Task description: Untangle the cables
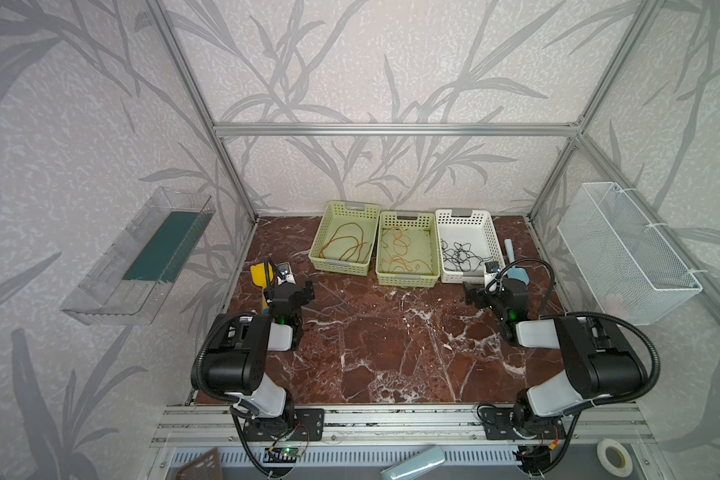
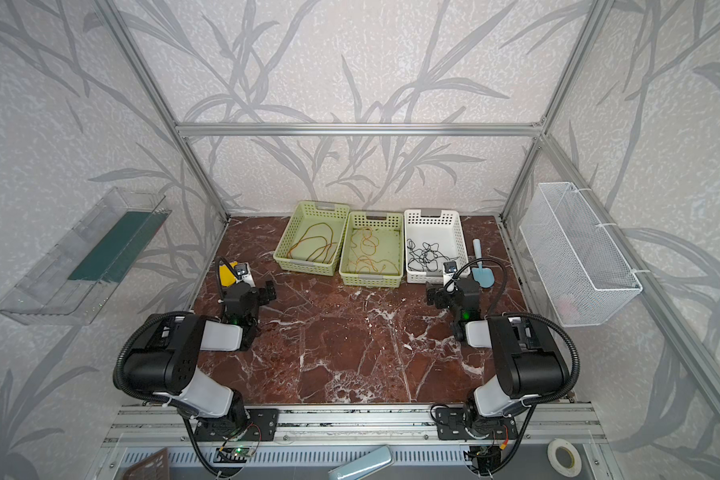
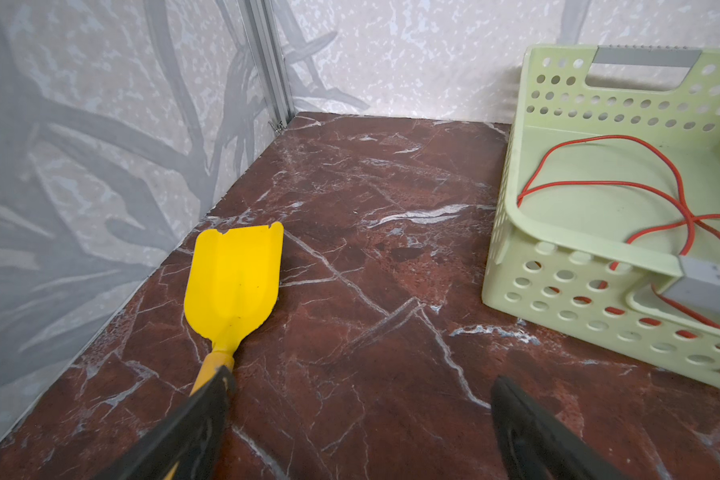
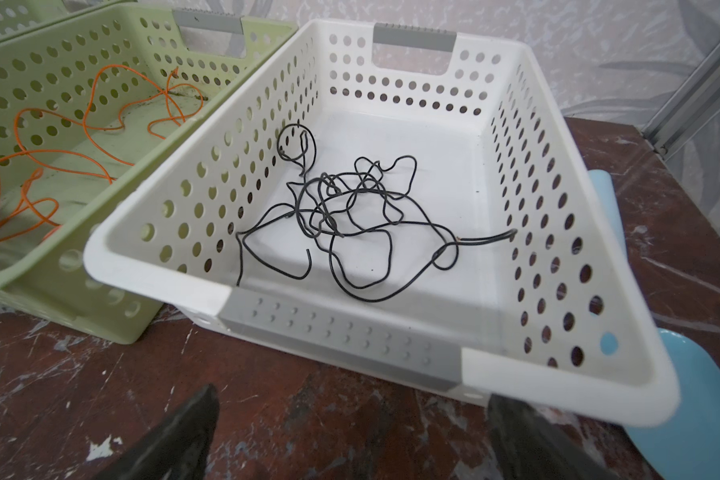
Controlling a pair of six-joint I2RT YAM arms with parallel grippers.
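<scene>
Three baskets stand in a row at the back of the marble table. A red cable (image 1: 346, 243) (image 3: 599, 183) lies in loose loops in the left green basket (image 1: 339, 266) (image 3: 512, 208). An orange cable (image 1: 400, 249) (image 4: 38, 158) curls in the middle green basket (image 1: 406, 279). The black cable (image 1: 460, 253) (image 4: 350, 208) is bunched in the white basket (image 1: 462, 214) (image 4: 558, 386). My left gripper (image 1: 308, 291) (image 3: 360, 378) is open and empty over bare table, left of the baskets. Just in front of the white basket, my right gripper (image 1: 470, 293) (image 4: 352, 395) is also open and empty.
A yellow scoop (image 1: 260, 274) (image 3: 233, 278) lies by the left wall, close to my left gripper. A blue scoop (image 1: 516, 270) (image 4: 682, 415) lies right of the white basket. A clear tray (image 1: 142, 257) hangs on the left wall and a wire basket (image 1: 628, 249) on the right.
</scene>
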